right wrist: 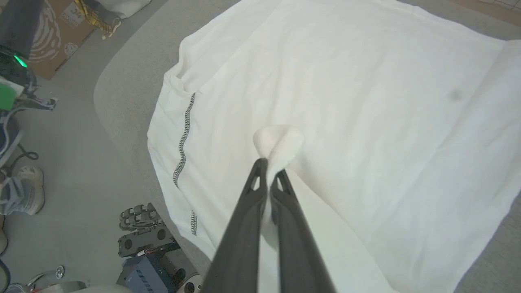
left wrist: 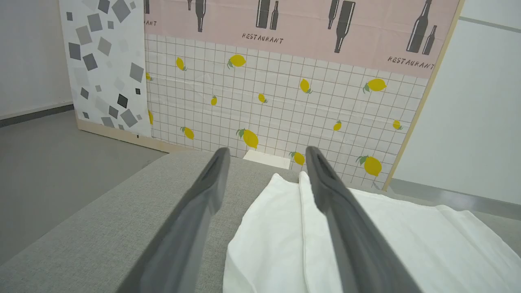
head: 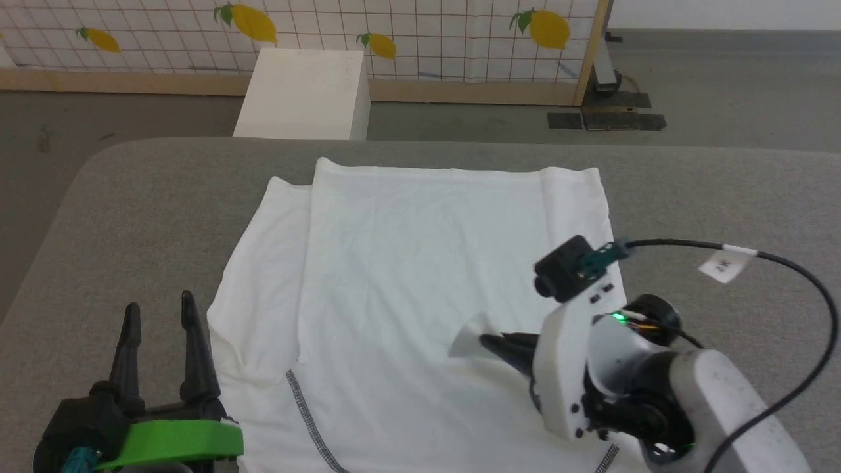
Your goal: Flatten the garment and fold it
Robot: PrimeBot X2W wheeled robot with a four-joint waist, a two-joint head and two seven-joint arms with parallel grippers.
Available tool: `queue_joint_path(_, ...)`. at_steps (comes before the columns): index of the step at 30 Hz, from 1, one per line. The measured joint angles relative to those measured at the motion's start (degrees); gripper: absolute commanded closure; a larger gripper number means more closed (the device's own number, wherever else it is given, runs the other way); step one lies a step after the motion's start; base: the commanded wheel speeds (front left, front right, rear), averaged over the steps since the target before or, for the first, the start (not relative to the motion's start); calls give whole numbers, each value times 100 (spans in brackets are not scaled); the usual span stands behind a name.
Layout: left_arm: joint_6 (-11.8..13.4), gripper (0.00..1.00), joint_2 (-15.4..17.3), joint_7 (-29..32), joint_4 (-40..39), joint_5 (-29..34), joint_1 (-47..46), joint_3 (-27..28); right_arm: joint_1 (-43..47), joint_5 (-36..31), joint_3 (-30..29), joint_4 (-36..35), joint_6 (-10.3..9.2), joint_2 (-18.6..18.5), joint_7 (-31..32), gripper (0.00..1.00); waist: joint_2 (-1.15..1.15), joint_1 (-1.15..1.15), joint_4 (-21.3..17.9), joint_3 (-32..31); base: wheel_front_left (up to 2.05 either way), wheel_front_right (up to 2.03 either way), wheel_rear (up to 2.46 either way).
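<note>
The garment (head: pixel 420 263), a white shirt with dark zigzag stitching, lies spread on the grey table (head: pixel 131 217). My right gripper (head: pixel 489 343) is shut on a pinched-up fold of the garment (right wrist: pixel 281 142) over its middle, and the fold stands up from the flat cloth around it. At the lower left my left gripper (head: pixel 161 312) is open, fingers pointing away, just left of the garment's near left edge (left wrist: pixel 264 236). Nothing sits between its fingers (left wrist: pixel 211 191).
A rigid white box (head: pixel 302 92) stands on the floor behind the table, before a lemon-patterned panel (head: pixel 427 33). Dark floor plates (head: pixel 604 118) lie at the back right. A cable (head: pixel 788 269) loops from my right wrist. Robot base parts (right wrist: pixel 150 240) and a shoe (right wrist: pixel 24 191) show below the table edge.
</note>
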Motion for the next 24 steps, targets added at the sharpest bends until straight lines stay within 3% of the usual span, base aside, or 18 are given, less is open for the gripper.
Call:
queue_joint_path(2,-1,0,2,1,27,-1,-5,-47,-422,74,528,591,0,353,-299,100,0,0,107,67,0,0,0)
queue_joint_path(5,-3,0,3,1,82,-2,-13,-118,-742,144,832,1090,0,564,-569,100,0,0,226,125,0,0,0)
queue_joint_path(14,-5,0,2,1,229,-18,-52,-281,-1270,203,1376,2353,-1,778,-1283,100,0,0,600,310,0,0,0)
queue_joint_path(15,-5,0,2,1,237,-18,-64,-293,-1302,191,1438,2476,0,781,-1363,85,0,0,631,342,0,0,0)
queue_joint_path(16,-5,0,2,1,242,-19,-76,-296,-1314,193,1475,2581,0,793,-1412,0,0,0,652,368,0,0,0)
queue_joint_path(20,-2,0,9,0,280,-19,-90,-272,-1315,439,1590,2820,0,810,-1614,0,0,0,675,455,0,0,0)
queue_joint_path(24,0,0,15,0,315,-5,-90,-283,-1484,745,1285,2709,0,782,-1912,0,0,0,567,444,0,0,0)
